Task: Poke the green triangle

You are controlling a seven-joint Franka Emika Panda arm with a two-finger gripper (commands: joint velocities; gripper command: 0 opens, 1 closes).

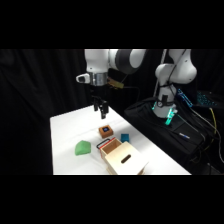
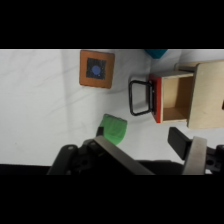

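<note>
**Gripper poised above the table, apart from the green triangle**

The gripper (image 1: 103, 111) hangs clear of the white table (image 1: 67, 135), fingers spread wide and holding nothing. The green triangle (image 1: 83, 148) lies below it, just off one fingertip in the wrist view (image 2: 115, 128). The brown cube (image 1: 106, 131) and wooden box (image 1: 121, 159) lie beyond it.

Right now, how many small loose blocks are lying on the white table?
3: the green triangle nearest the table's left edge, the brown cube under the gripper, the teal block behind the wooden box.
</note>
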